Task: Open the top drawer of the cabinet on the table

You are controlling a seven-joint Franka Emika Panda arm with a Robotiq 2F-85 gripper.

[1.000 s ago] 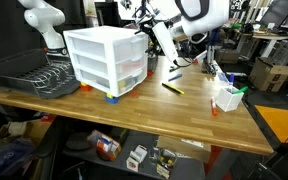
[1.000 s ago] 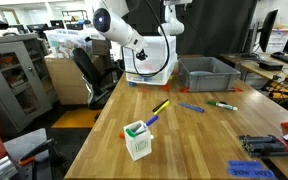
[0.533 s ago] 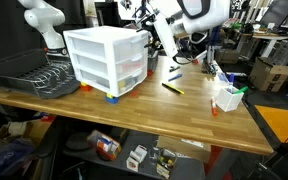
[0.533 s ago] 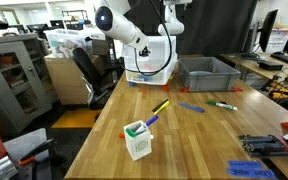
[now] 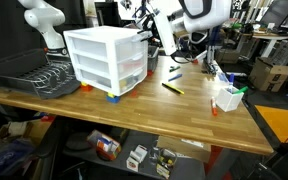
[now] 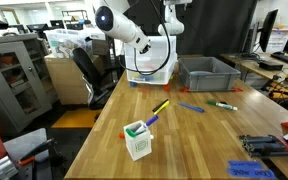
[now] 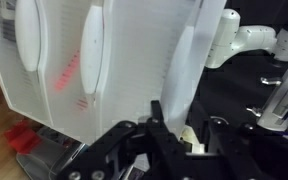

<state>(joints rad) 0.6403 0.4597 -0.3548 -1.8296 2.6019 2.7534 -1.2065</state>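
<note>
The white three-drawer cabinet [image 5: 106,60] stands on the wooden table [image 5: 134,110], towards its far end in an exterior view [image 6: 156,62]. My gripper [image 5: 150,40] is at the front of the top drawer [image 5: 130,44]. In the wrist view the cabinet appears turned on its side, and the top drawer's handle [image 7: 184,60] is the rightmost of three. My gripper [image 7: 187,128] has its black fingers [image 7: 157,118] drawn in on either side of that handle's end, with a white edge between them. The contact itself is partly hidden by the fingers.
A black wire dish rack [image 5: 29,72] sits beside the cabinet. A white cup of markers [image 5: 227,97] and a loose yellow marker [image 5: 173,88] lie further along the table. A grey bin [image 6: 206,72] stands near the cabinet. A second white arm [image 5: 42,20] is behind the rack.
My gripper has risen slightly along the cabinet's front to the top drawer, and its jaws have drawn in from wide open onto the handle.
</note>
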